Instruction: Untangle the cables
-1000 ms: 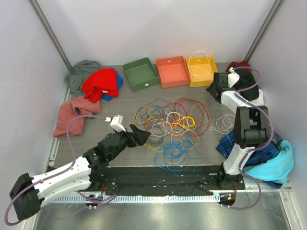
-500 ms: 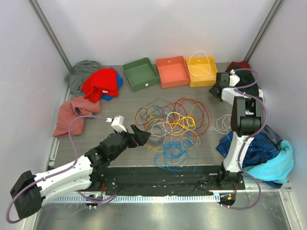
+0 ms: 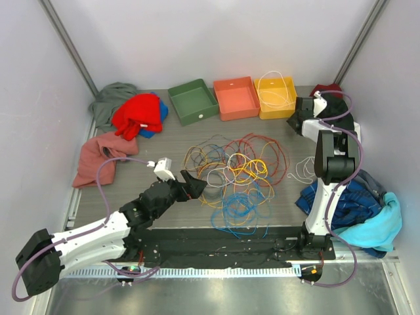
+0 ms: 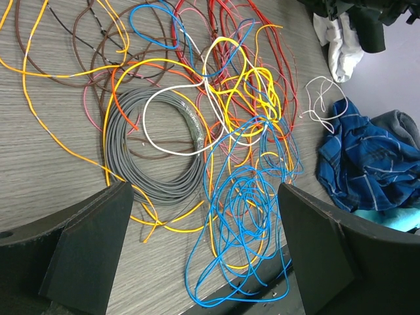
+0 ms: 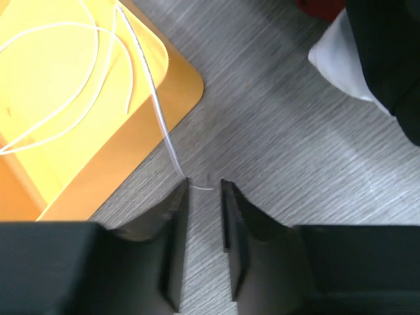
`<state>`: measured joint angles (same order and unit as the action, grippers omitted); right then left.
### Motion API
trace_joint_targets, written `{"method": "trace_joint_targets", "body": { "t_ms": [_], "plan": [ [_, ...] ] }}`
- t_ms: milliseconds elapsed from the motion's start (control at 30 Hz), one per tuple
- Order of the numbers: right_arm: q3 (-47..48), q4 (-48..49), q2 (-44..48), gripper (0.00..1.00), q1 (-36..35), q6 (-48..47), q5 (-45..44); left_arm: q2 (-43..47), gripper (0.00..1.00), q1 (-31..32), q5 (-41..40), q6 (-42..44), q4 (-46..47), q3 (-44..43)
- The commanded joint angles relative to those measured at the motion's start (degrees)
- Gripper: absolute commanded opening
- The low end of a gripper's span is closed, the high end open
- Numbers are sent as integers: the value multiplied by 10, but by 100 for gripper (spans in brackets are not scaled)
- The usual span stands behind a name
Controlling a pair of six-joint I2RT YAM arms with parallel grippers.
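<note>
Right pincer (image 5: 205, 187), slightly parted, grips nothing beside one white cable (image 5: 149, 85) trailing from your yellow bin (image 5: 118, 157). Left pincer (image 4: 203, 193) gapes empty above the tangle (image 3: 236, 174), so you've most untangling left.

my left gripper (image 3: 193, 186) hovered at the near-left edge of the cables (image 3: 236, 174), a heap of red, yellow, orange and blue loops mid-table. my right gripper (image 3: 296, 122) was far back beside the yellow tray (image 3: 274, 113), white cable (image 3: 275, 88) looped inside. orange tray (image 3: 239, 113) and green tray (image 3: 200, 117) lined up left.
</note>
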<state>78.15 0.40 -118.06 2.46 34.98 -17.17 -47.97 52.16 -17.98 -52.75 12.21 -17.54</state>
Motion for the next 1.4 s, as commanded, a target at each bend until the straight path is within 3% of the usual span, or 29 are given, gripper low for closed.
{"method": "trace_joint_targets", "body": {
  "t_ms": [0, 100, 300, 833, 1367],
  "plan": [
    [18, 35, 0, 42, -1, -18, -2, 2, 97, 2, -9, -2, 31, -6],
    [17, 32, -3, 48, -1, -17, 3, 9, 97, 2, -14, -3, 27, -4],
    [-20, 67, 17, 49, -1, -12, 13, -1, 97, 1, -12, -1, 35, -7],
    [-172, 97, 182, 48, -25, 24, -20, -21, 97, 2, -3, 16, 47, -18],
    [-39, 84, 61, 50, -25, -1, 26, -2, 98, 1, -26, 38, 32, -19]
  ]
}}
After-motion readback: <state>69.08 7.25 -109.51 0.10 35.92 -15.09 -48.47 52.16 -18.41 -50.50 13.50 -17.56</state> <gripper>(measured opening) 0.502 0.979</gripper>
